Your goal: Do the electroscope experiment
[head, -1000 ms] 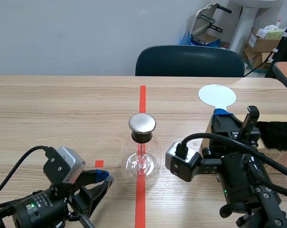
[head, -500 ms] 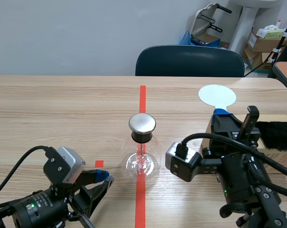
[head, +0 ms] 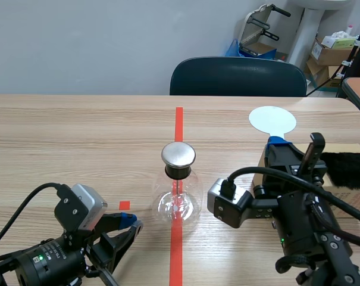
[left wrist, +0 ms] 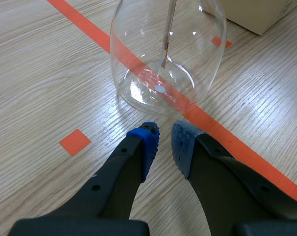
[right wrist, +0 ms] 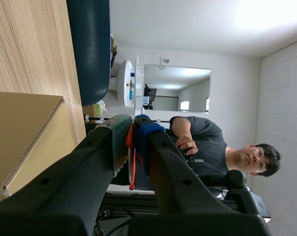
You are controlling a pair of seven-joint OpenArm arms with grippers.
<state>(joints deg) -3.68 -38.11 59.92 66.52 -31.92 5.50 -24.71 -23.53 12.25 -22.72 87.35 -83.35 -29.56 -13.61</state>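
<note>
The electroscope, a round glass flask with a metal cap and a thin rod inside, stands on the red tape line at mid-table. My left gripper rests low on the table to the flask's left. In the left wrist view its blue pads are almost together with nothing between them, just short of the flask. My right gripper is raised to the right of the flask and shut on the handle of a white disc paddle. The disc shows edge-on beyond the fingertips.
A cardboard box lies under the right arm, with a black furry piece on it. A dark chair stands behind the table's far edge. A person appears in the background of the right wrist view.
</note>
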